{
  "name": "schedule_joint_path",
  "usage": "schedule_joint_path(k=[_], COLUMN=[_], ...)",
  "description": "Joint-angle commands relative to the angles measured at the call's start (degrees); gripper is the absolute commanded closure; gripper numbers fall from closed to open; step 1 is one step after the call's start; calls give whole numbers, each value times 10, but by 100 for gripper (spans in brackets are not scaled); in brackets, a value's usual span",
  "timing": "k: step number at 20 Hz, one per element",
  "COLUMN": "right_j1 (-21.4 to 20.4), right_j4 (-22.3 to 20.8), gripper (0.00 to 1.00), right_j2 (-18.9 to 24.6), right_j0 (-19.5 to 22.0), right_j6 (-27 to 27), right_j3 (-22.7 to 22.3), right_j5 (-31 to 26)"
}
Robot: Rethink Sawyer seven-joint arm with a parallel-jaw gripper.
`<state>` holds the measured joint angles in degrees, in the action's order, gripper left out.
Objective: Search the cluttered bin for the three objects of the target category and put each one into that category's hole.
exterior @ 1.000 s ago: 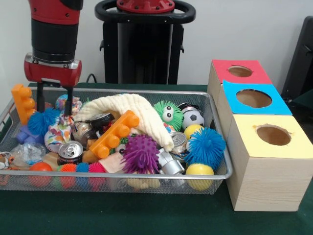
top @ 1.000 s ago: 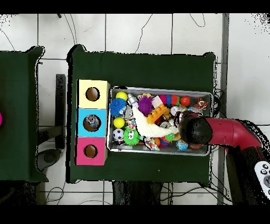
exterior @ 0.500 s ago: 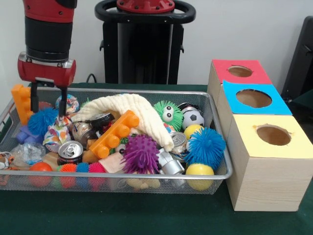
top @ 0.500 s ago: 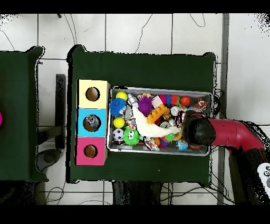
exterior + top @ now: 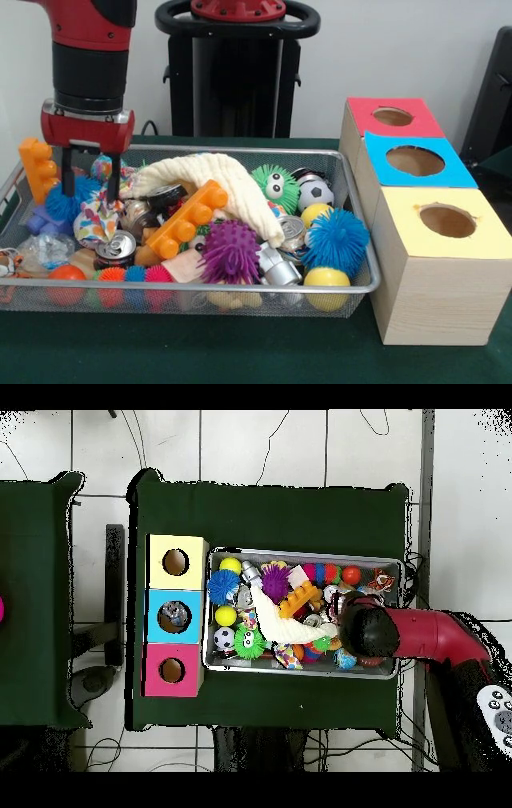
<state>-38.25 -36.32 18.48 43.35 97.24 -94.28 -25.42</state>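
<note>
My gripper hangs open over the left end of the wire bin. Its two fingers reach down just above a blue spiky ball and a patterned cloth bag, holding nothing. A soda can lies just in front of them. In the overhead view the arm covers the gripper at the bin's right part. Three boxes with holes stand beside the bin: red, blue and yellow.
The bin is packed with a cream cloth, orange blocks, a purple spiky ball, a large blue spiky ball, a green ball with eyes, a soccer ball, yellow balls and more cans.
The gripper first shifted slightly towards the bin's left wall, then came back right and slightly lower over the blue spiky ball and cloth bag. It has stayed open.
</note>
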Motion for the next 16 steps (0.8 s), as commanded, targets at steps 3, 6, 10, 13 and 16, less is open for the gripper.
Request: schedule_joint_path(k=[3,6,10,13,16], right_j1=[7,7,-2,-3,1], right_j4=[-42,-50,-57,-61,-65], gripper=[0,0,0,0,0], right_j2=[14,-3,-13,-7,-1], right_j0=[-14,-27,-33,-20,-10], right_j6=[-19,-15,-15,-31,-40], right_j3=[13,21,28,39,49], right_j5=[34,24,17,16,17])
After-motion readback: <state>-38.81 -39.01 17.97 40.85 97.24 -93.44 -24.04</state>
